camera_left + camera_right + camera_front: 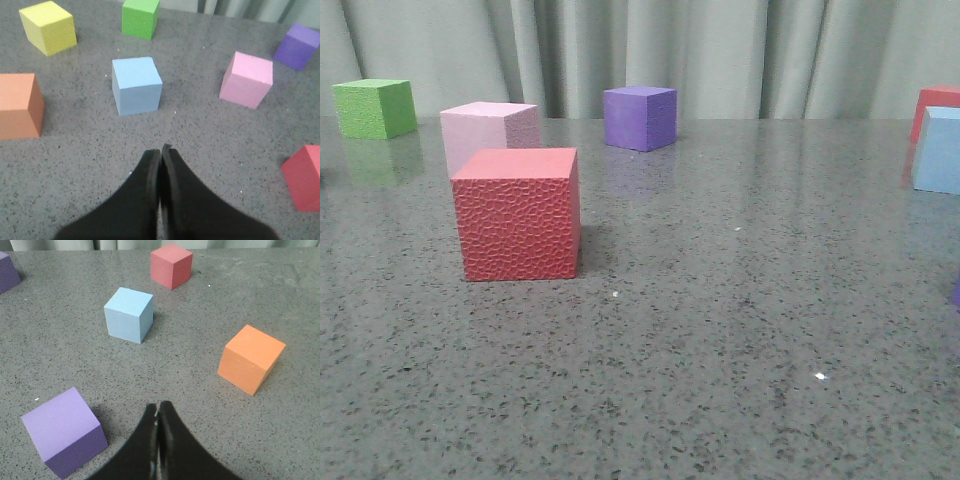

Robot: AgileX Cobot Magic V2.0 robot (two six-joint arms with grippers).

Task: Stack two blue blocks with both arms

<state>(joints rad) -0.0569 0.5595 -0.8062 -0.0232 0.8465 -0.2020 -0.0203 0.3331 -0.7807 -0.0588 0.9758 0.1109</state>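
Note:
One pale blue block (136,85) stands on the grey table in the left wrist view, beyond my left gripper (161,149), which is shut and empty and apart from it. The other pale blue block (128,314) stands in the right wrist view, beyond my right gripper (157,405), also shut and empty. In the front view only one blue block (938,149) shows, at the far right edge, in front of a red cube (938,100). Neither gripper shows in the front view.
Left wrist view: yellow (48,27), green (140,17), orange (19,106), pink (247,80), purple (299,46) and red (305,177) cubes. Right wrist view: purple cube (64,431) close beside the fingers, orange (250,358), red (171,266). Front view: textured red cube (518,213).

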